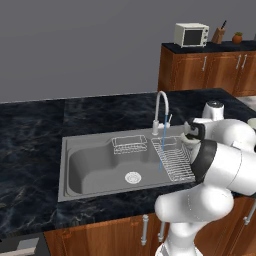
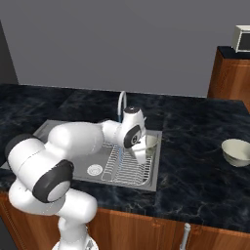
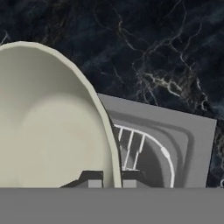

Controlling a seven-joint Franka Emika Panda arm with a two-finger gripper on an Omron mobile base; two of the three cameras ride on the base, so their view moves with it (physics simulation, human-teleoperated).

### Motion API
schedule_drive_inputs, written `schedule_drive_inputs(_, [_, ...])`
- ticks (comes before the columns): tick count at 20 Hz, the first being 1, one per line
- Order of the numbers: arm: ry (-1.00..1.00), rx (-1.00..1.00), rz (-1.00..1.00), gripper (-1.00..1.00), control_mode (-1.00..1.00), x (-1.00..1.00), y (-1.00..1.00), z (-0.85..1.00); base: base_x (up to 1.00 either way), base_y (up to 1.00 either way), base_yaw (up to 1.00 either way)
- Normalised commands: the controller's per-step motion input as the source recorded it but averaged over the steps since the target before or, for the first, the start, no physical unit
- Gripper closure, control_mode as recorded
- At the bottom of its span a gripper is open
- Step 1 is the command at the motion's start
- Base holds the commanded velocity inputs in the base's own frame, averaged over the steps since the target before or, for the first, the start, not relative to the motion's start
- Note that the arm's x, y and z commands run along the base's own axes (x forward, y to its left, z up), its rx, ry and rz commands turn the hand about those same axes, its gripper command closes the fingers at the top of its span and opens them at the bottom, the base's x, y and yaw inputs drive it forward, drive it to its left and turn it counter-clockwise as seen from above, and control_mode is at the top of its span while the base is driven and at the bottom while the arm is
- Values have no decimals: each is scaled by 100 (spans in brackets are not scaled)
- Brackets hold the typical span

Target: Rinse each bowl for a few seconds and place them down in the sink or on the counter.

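My tool (image 3: 109,180) pinches the rim of one bowl (image 3: 48,127), its tips pressed close on either side of the thin edge. I hold that bowl above the wire rack (image 2: 128,168) at the right end of the sink (image 1: 95,167). The other bowl (image 2: 237,151) sits on the table (image 2: 195,146), well off to the right.

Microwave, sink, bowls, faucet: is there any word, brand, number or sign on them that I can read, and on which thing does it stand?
None can be read.
microwave: no lettering can be made out on its front; it is too small to tell.
sink, faucet, held bowl, bowl on the counter: plain surfaces, no text.
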Motion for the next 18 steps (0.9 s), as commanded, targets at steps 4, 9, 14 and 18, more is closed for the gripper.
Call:
schedule_drive_inputs(4, [-2,6,9,100,-100,4,22,-11,0,0,0])
schedule_drive_inputs(9, [-1,7,8,100,-100,20,19,-16,0,0,0])
schedule_drive_inputs(14, [-1,2,5,100,-100,30,24,-3,0,0,0])
schedule_drive_inputs(18, [0,0,3,100,-100,35,25,0,0,0,0])
